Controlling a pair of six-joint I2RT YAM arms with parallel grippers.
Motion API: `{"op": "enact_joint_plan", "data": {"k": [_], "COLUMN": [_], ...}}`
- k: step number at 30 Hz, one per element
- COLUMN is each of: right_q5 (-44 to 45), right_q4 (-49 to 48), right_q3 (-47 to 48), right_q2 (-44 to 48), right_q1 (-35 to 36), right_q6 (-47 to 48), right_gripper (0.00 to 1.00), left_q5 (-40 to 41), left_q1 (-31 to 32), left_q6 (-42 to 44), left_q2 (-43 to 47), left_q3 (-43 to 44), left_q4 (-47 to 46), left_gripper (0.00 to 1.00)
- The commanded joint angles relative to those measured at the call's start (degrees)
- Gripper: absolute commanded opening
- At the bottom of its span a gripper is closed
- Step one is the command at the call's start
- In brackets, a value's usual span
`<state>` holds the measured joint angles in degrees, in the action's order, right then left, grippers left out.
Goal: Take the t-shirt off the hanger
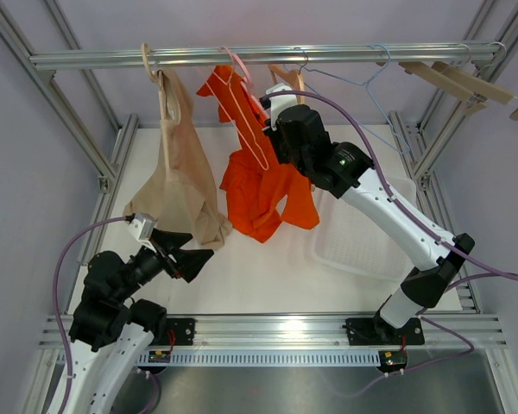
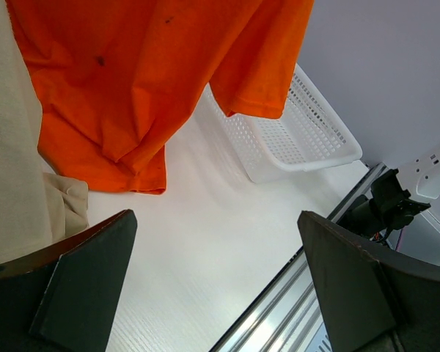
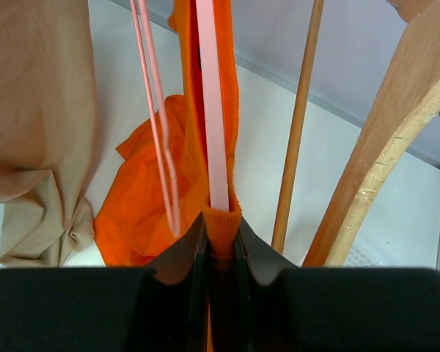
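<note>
An orange t-shirt (image 1: 263, 185) hangs from a pink hanger (image 1: 246, 112) on the metal rail (image 1: 259, 55). Most of it droops low and bunched under the hanger. My right gripper (image 1: 272, 129) is shut on the shirt's collar where it wraps the pink hanger arm (image 3: 211, 110); the orange fabric (image 3: 221, 224) is pinched between the jaws. My left gripper (image 1: 190, 254) is open and empty, low at the front left, below the shirt's hem (image 2: 132, 139).
A beige garment (image 1: 177, 172) hangs on a wooden hanger to the left, close to my left gripper. A white mesh basket (image 1: 367, 233) lies on the table at right. Wooden hangers (image 3: 381, 154) and a wire hanger (image 1: 363, 82) hang further right.
</note>
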<state>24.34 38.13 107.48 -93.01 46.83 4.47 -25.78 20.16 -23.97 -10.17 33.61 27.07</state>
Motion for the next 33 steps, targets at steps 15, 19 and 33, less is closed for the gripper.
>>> {"op": "enact_joint_plan", "data": {"k": [15, 19, 33], "right_q5": [4.49, 3.27, 14.05], "right_q4": [-20.72, -21.6, -27.67], "right_q3": [-8.59, -14.83, -46.82], "right_q2": [13.81, 17.41, 37.11], "right_q1": [0.46, 0.46, 14.58], "right_q6": [-7.36, -10.88, -20.82], "right_gripper": [0.0, 0.0, 0.0], "left_q5": [-1.2, -2.6, -1.65], "left_q1": [-0.39, -0.39, 6.0], "left_q6": [-0.99, -3.8, -19.18], "left_q2": [-5.12, -7.05, -20.23], "left_q3": [1.55, 4.26, 14.02], "left_q4": [-1.58, -2.11, -15.46], "left_gripper": [0.99, 0.99, 0.83]}}
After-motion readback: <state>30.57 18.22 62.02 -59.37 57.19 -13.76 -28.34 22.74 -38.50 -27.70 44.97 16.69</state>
